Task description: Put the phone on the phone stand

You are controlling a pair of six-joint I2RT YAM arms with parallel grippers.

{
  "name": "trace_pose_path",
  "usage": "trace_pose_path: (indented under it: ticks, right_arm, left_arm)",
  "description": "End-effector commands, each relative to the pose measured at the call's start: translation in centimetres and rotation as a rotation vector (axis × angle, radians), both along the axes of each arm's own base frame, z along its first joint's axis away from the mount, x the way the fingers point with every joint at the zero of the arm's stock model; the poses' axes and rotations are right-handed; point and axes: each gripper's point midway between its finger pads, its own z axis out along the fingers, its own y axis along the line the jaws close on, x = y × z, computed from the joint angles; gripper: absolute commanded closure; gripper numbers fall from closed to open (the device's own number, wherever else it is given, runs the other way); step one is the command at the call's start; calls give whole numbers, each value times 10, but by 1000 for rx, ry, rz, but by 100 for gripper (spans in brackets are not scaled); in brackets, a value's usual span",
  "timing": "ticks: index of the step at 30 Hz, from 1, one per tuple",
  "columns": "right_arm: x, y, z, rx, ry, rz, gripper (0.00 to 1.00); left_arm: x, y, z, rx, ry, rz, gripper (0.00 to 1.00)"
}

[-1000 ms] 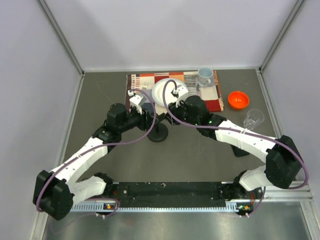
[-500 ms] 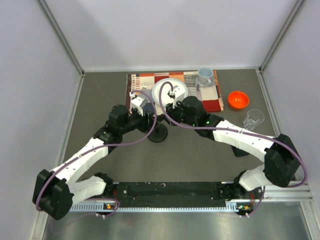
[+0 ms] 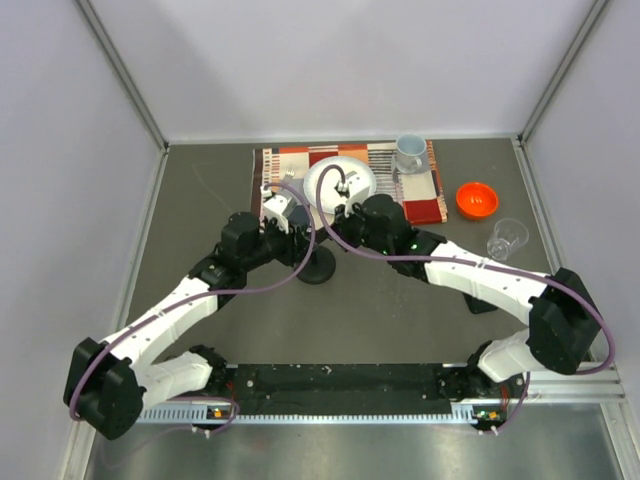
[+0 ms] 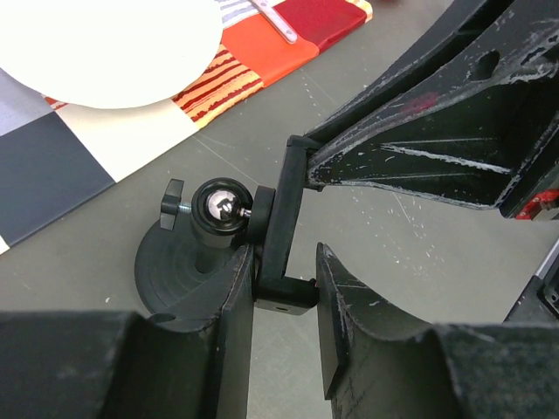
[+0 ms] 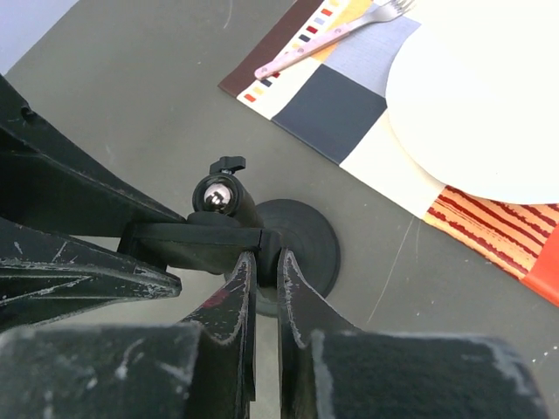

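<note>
phone stand cradle between both arms' fingers; no phone on it.

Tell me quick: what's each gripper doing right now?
Left gripper: closed on the cradle of the stand.
Right gripper: fingers nearly together, pinching a thin edge of the same cradle.

Top view high behind arms; both wrist views close, sharing phone stand and plate.

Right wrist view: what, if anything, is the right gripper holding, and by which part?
The right gripper holds the phone stand by the end of its cradle bracket, pinched between nearly closed fingers beside the ball joint.
</note>
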Motion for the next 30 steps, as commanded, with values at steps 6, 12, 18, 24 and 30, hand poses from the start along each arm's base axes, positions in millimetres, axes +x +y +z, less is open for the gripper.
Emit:
trace_pose_path:
  ticks: [6,12,18,24,30]
  right_arm:
    - [41,-59,9,-52,-177,-385,100]
    - [47,-62,6,-88,-232,-388,100]
    - [22,-22,11,-27,-195,-123,100]
    - [-48,23,16,133,4,267,24]
    - [-48,-15,43,175,41,141,7]
  left_arm:
    - [3,27,-1,40,-9,161,100]
    - [0,33,-4,55,-16,177,100]
    - [-2,24,-1,34,-8,136,100]
    - [0,12,1,15,12,87,97]
    - [-3,14,-2,25,67,100,27]
